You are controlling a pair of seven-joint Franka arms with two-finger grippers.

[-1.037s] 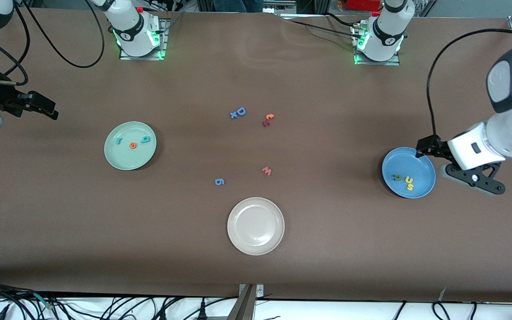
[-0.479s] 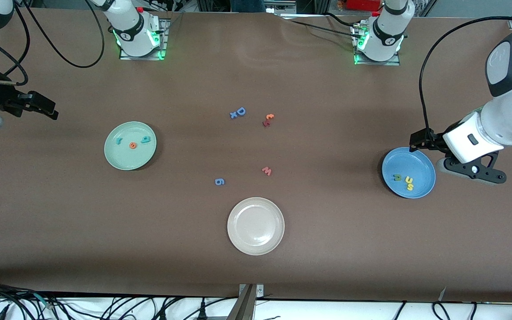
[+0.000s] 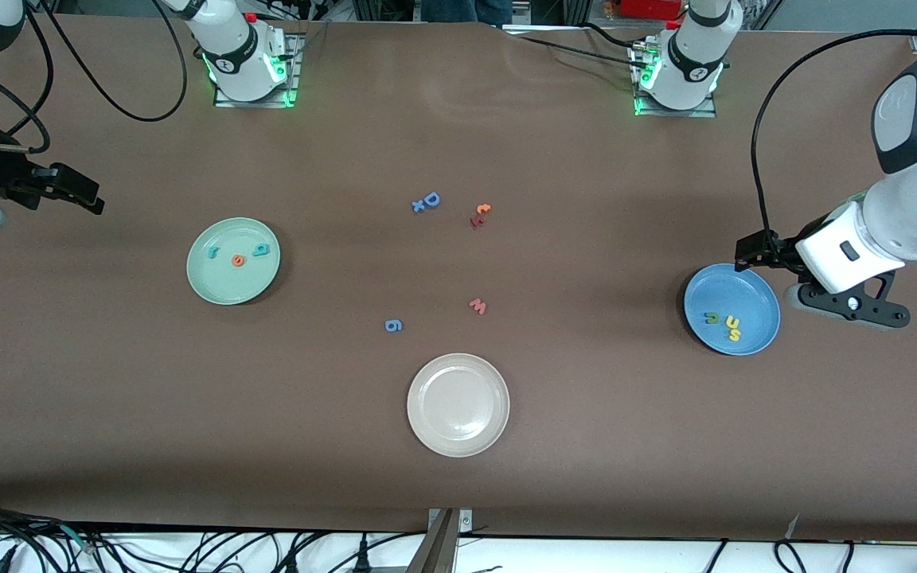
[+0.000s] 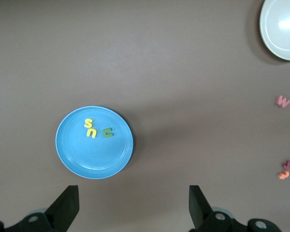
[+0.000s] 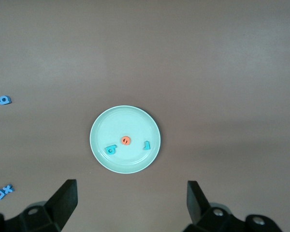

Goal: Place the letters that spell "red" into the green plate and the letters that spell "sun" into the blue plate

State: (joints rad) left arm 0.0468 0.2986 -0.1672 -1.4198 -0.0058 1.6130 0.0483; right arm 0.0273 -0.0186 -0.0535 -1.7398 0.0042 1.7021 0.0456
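The green plate lies toward the right arm's end with a teal "r", orange "e" and teal "d" in it. The blue plate lies toward the left arm's end and holds a dark green "n", yellow "u" and yellow "s". My left gripper hangs open and empty beside the blue plate. My right gripper is open and empty, high over bare table beside the green plate.
A beige-white plate sits nearest the front camera, mid-table. Loose letters lie in the middle: a blue "D" with an "x", an orange and a dark red letter, a red "w" and a blue "g".
The left arm has drawn back from over the blue plate's edge toward the robots' bases, then nearly stopped. The right arm has not moved, and no letter has shifted.
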